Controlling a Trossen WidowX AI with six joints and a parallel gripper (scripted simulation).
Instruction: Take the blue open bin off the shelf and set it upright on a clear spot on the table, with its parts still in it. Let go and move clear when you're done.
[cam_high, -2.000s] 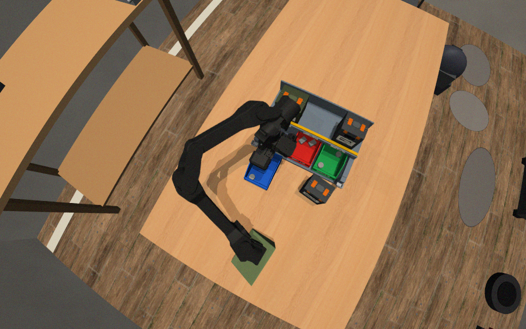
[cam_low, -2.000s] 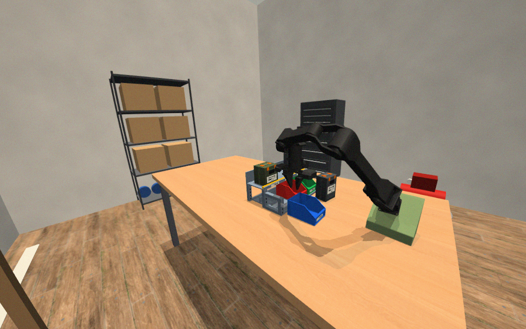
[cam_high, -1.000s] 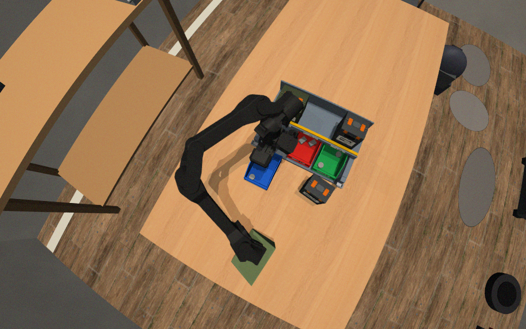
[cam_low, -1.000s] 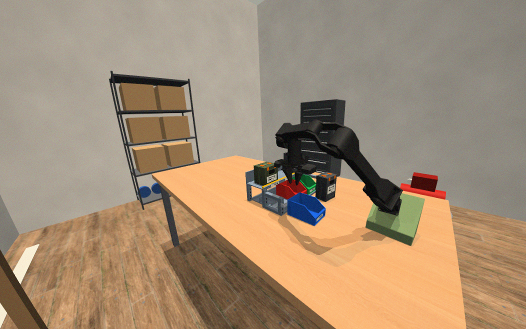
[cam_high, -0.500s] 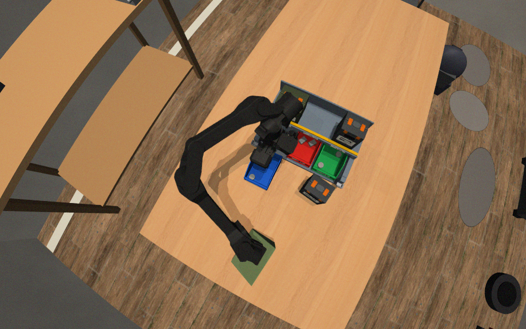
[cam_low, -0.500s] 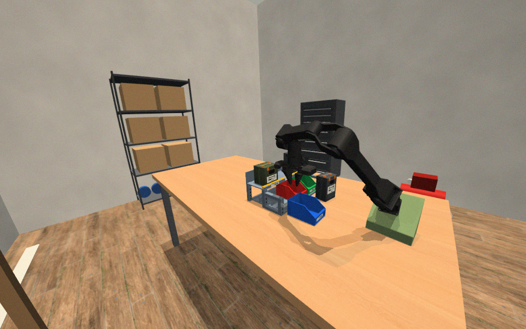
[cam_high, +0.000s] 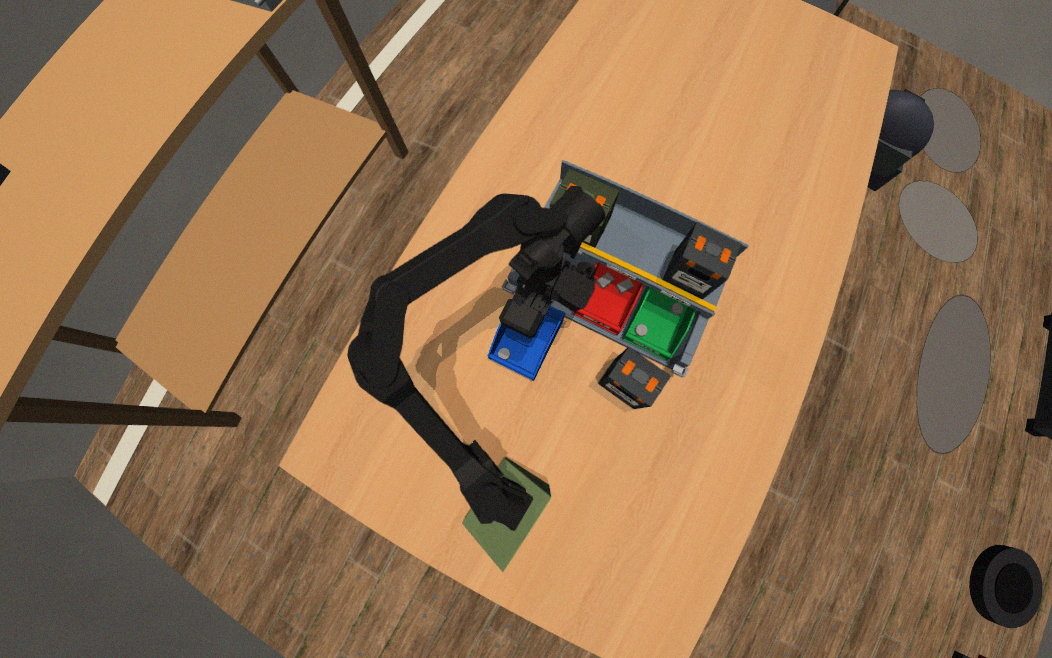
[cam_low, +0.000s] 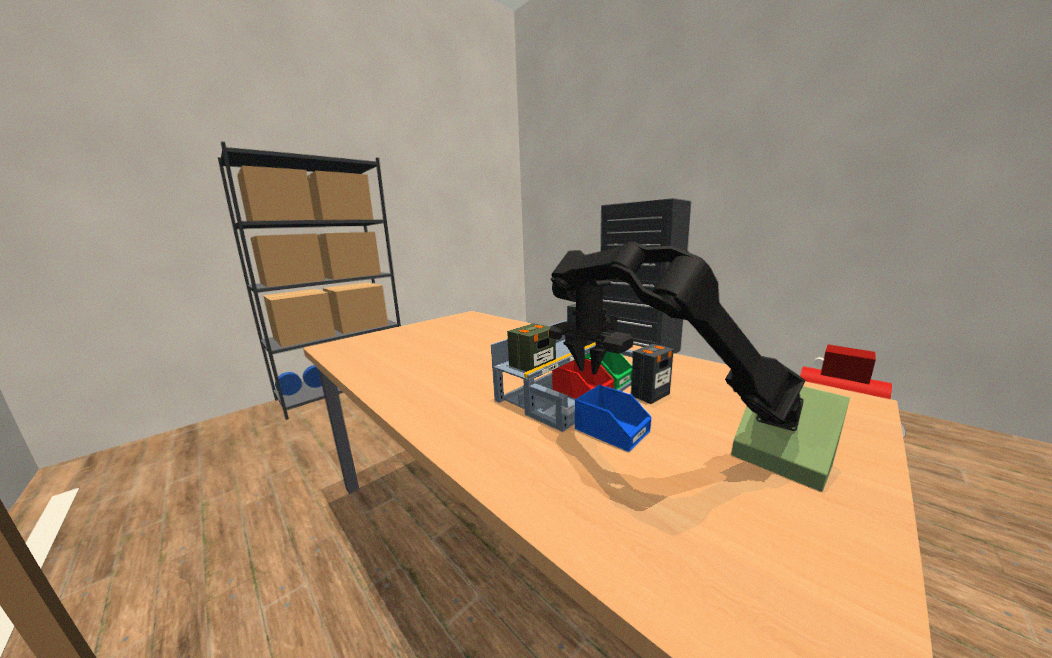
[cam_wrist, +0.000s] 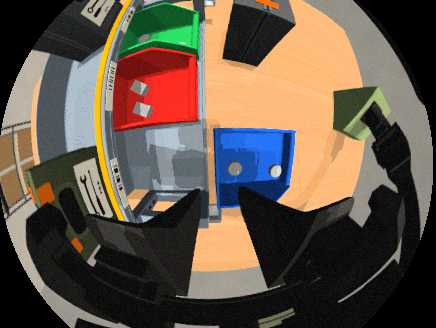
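The blue open bin (cam_high: 526, 346) stands upright on the table just in front of the small grey shelf (cam_high: 629, 246). It also shows in the side view (cam_low: 612, 416) and in the wrist view (cam_wrist: 255, 162), where two grey parts (cam_wrist: 234, 168) lie in it. My gripper (cam_high: 521, 316) hovers above the bin's shelf-side end, pointing down. In the side view its fingers (cam_low: 585, 363) are clear above the bin. In the wrist view the fingers stand apart with nothing between them.
A red bin (cam_high: 611, 298) and a green bin (cam_high: 659, 323) sit on the shelf's lower level. A black case (cam_high: 636, 377) stands on the table by the green bin. Another black case (cam_high: 702, 259) and an olive case (cam_high: 589, 193) sit on the shelf top. The arm's green base (cam_high: 508, 516) is at the table's near edge.
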